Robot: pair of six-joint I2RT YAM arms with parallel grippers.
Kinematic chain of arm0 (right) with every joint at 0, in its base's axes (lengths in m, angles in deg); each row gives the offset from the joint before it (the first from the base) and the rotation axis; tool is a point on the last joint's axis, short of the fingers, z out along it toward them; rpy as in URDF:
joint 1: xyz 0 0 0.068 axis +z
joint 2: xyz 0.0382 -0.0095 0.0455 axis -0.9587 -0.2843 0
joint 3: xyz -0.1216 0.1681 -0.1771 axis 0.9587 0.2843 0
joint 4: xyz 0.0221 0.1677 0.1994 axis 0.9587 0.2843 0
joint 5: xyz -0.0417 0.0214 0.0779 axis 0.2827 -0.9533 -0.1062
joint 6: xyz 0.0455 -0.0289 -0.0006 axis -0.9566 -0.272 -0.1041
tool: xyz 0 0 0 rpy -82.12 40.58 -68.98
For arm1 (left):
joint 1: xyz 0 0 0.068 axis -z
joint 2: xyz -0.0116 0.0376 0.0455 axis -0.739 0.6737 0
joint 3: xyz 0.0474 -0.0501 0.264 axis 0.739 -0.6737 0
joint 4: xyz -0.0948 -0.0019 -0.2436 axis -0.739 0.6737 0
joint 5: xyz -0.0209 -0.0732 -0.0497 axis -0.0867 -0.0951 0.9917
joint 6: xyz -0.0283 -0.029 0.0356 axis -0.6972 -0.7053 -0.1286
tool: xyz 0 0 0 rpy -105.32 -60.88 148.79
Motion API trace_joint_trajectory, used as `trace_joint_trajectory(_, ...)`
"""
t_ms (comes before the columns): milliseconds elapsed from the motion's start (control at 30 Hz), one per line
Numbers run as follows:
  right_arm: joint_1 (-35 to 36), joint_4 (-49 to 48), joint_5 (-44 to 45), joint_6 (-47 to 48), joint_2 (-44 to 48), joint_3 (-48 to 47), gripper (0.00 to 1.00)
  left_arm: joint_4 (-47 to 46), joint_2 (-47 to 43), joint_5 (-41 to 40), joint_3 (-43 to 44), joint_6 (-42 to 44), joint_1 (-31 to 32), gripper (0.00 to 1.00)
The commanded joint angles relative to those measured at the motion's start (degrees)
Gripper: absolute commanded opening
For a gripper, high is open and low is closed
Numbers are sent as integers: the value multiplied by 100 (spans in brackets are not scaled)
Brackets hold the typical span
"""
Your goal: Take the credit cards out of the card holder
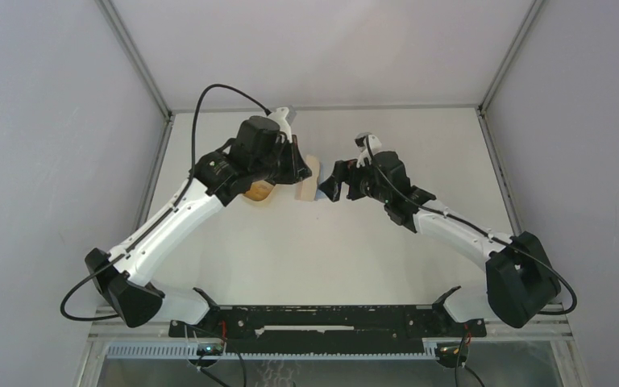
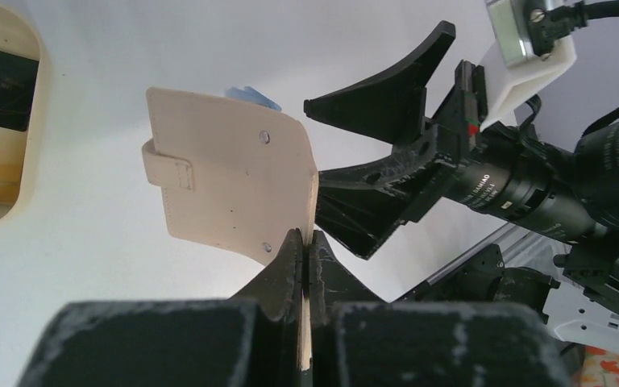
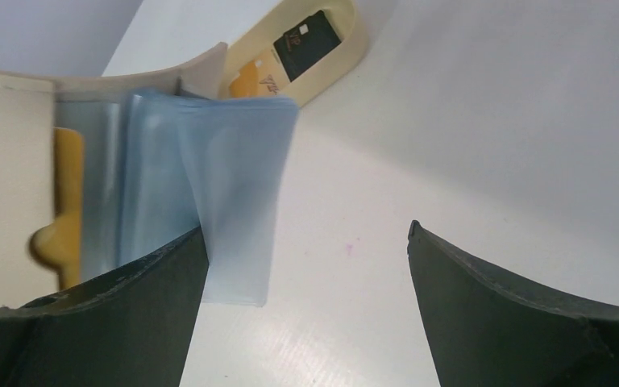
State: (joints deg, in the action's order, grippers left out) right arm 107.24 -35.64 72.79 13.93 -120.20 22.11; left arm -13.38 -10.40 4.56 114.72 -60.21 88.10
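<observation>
The tan card holder (image 2: 226, 177) hangs above the table, its snap tab (image 2: 169, 169) to the left. My left gripper (image 2: 307, 242) is shut on the holder's lower right edge. The light blue plastic sleeves (image 3: 209, 193) stick out of the holder (image 3: 8, 185), fanned and translucent; a yellow piece (image 3: 64, 201) shows inside. My right gripper (image 3: 306, 234) stands open, its left finger (image 3: 153, 306) against the sleeves' lower edge, with nothing clamped. From above, the holder (image 1: 312, 173) sits between the left gripper (image 1: 303, 171) and the right gripper (image 1: 328, 184). A blue corner (image 2: 251, 95) peeks over the holder.
An oval tan tray (image 3: 330, 48) with a dark card in it lies on the white table behind the holder; it also shows under the left arm (image 1: 258, 192) and at the left wrist view's edge (image 2: 0, 121). Walls enclose the table.
</observation>
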Motion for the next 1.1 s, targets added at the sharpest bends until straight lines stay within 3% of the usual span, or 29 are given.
trace_joint_trajectory(0, -71, 215, 439, 7, -42, 19, 100, -189, -320, 182, 103, -38, 0, 0)
trace_joint_trajectory(100, -220, 380, 332, 14, 204, 68, 100, -349, -392, 234, -34, -16, -67, 0)
trace_joint_trajectory(233, -517, -184, -564, -196, 1140, 459, 100, -1238, -606, 800, -633, -69, -296, 0)
trace_joint_trajectory(367, -984, -793, -2351, -692, 1404, 493, 98, -2103, -800, 1339, -1203, -74, -473, 0)
trace_joint_trajectory(500, -1184, -2036, -3997, -1666, 1310, 493, 90, -2472, -832, 1669, -1388, -28, -543, 0)
trace_joint_trajectory(600, -1185, -2762, -4344, -2330, 1108, 485, 83, -2605, -806, 1763, -1416, -23, -554, 0)
trace_joint_trajectory(800, -1194, -3267, -4405, -2810, 444, 485, 66, -3008, -851, 2025, -1533, -180, -586, 0)
trace_joint_trajectory(1067, -1288, -3630, -4351, -2984, 168, 487, 61, -3230, -936, 2272, -1648, -312, -636, 0)
